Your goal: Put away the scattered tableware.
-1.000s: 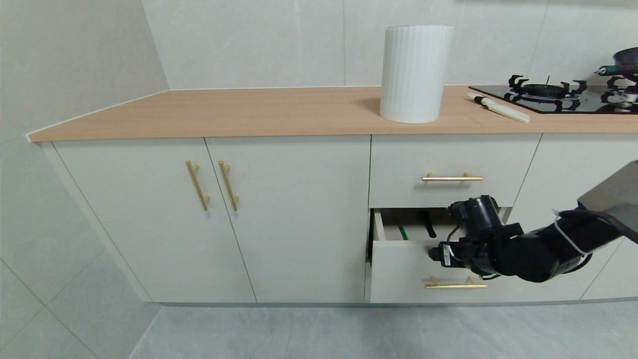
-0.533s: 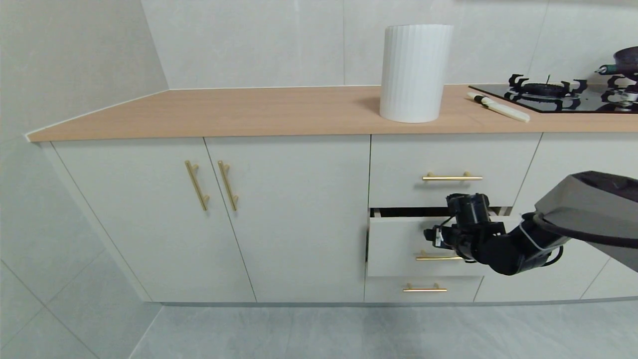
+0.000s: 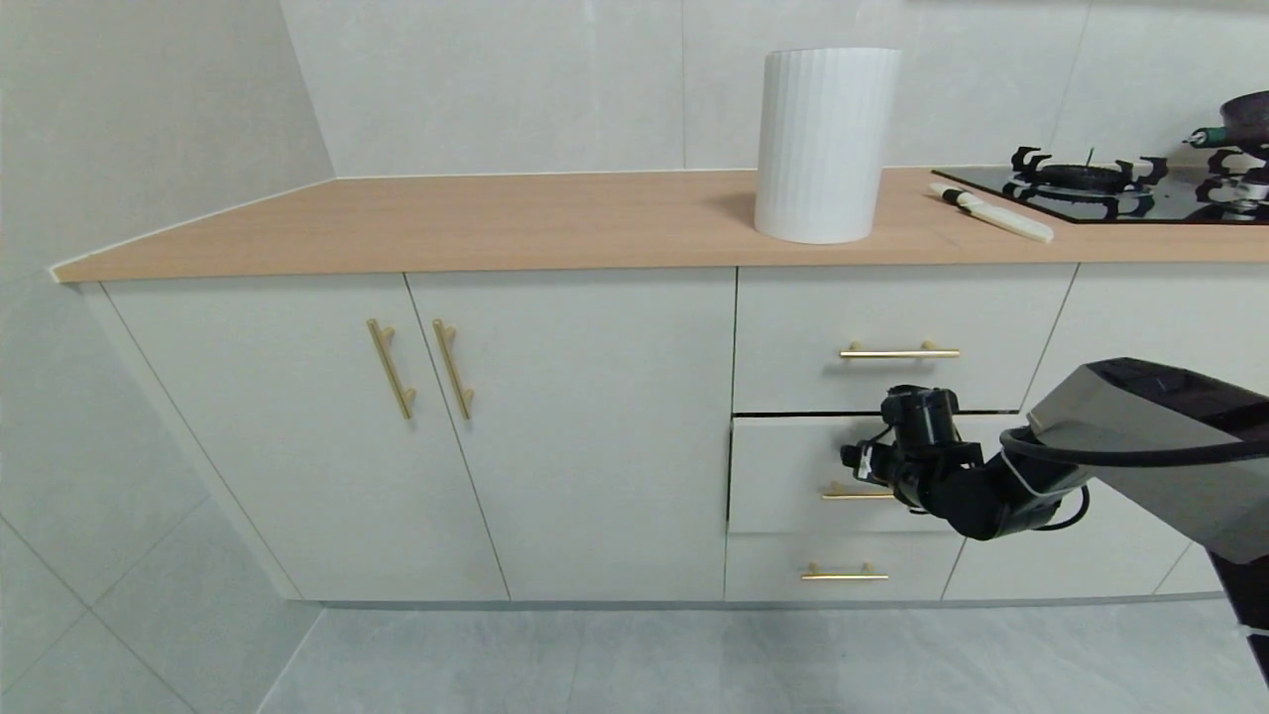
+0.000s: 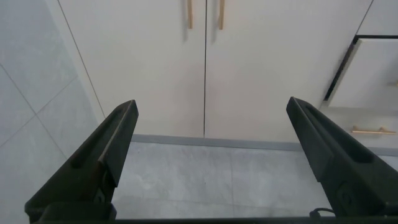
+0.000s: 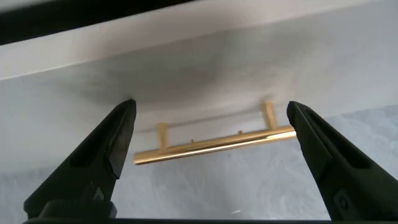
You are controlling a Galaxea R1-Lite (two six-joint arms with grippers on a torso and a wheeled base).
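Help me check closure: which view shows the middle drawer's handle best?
Right wrist view: the handle shows whole, framed by the open right gripper. Head view: that gripper hides part of it. Left wrist view: an edge of the drawer.

Plain white canister (image 3: 826, 144) w/ fine vertical ribbing. The counter (image 3: 446, 223) under it is light tan wood grain. Right of the canister, the hob (image 3: 1091, 193) is glossy black w/ black grates. Betw. canister & hob, the knife (image 3: 991, 213) is cream (dark band near one end). Below-left of the canister the cupboard doors (image 3: 595, 436), & beneath it the drawer fronts (image 3: 793, 337), are off-white; handles (image 3: 899, 352) brass-gold. The wall (image 3: 496, 79) behind is pale grey-white tile; the floor (image 3: 496, 659) grey tile. The right gripper (image 3: 855, 464) has black jaws & a grey arm shell (image 3: 1160, 426); the left gripper (image 4: 211, 107) has black jaws too.
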